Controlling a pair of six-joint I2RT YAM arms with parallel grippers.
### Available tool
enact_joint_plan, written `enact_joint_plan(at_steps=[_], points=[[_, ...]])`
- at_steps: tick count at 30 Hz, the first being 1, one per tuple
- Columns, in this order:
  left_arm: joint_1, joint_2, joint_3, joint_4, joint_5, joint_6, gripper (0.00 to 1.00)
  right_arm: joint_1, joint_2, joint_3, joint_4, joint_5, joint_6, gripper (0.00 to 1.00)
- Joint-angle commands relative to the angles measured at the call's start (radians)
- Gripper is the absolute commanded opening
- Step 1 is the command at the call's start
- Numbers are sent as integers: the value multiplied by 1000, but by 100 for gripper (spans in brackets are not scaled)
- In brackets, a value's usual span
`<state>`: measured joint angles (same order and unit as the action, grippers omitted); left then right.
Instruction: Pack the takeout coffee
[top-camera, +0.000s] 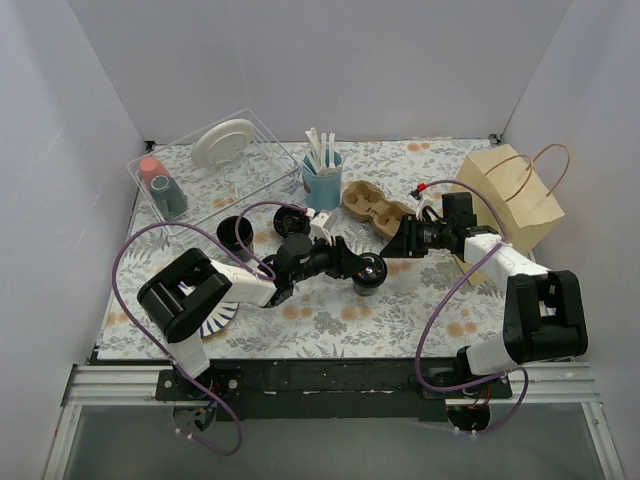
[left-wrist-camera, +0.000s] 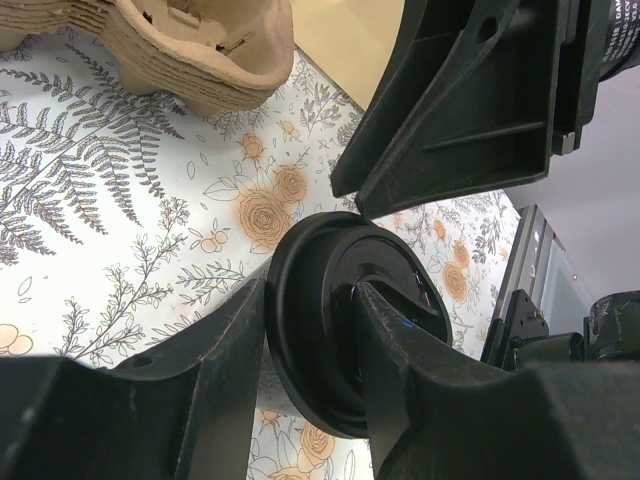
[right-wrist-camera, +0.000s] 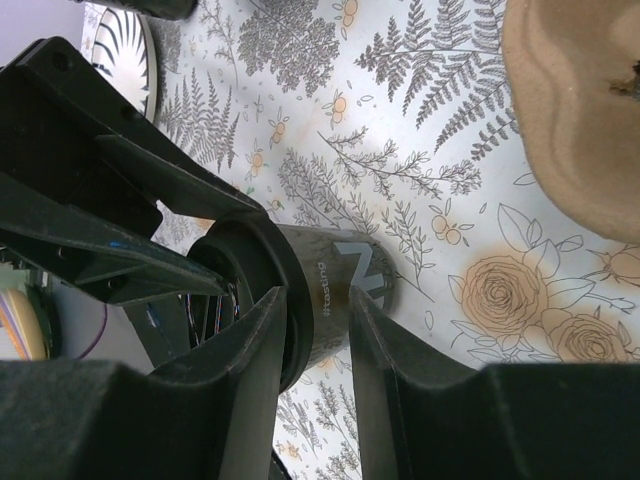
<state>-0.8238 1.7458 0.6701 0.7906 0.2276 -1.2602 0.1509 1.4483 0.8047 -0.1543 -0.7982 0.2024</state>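
With left gripper pinched part-closed on the coffee's lid near the carrier, right gripper, half-open over the body, contact unclear, should clamp firmly before left releases.

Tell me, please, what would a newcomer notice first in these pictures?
The eye goes first to mid-table, where the two pincers meet: the left pincer grips the takeout coffee, a small black cup, by its lid and holds it tilted, and the right pincer sits close beside it on the other side. Next come the brown paper bag at the right rear and the pulp cup carrier just behind the cup.
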Motion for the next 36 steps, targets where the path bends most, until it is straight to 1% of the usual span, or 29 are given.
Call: enact_joint_plan(at_steps=[1, 13, 17, 21, 25, 29, 34, 36], points=[[-11, 133, -101, -484, -31, 125, 32, 3, -5, -12, 41, -59, -8, 38], [-11, 133, -99, -484, -39, 127, 32, 32, 21, -36, 38, -79, -24, 35], [-11, 121, -107, -487, -50, 125, 32, 33, 32, -65, 9, -33, -31, 34], [-12, 110, -115, -487, -68, 120, 31, 36, 23, -119, -16, 60, -38, 31], [-12, 107, -124, -482, -83, 110, 31, 42, -8, -169, -5, 93, -21, 25], [-18, 109, -130, -479, -100, 102, 31, 47, -22, -206, 12, 122, -18, 25], [-20, 101, -126, -487, -99, 94, 31, 45, -51, -176, 16, 102, 3, 25], [-20, 90, -110, -510, -102, 94, 31, 45, -74, -113, -1, 96, 12, 25]])
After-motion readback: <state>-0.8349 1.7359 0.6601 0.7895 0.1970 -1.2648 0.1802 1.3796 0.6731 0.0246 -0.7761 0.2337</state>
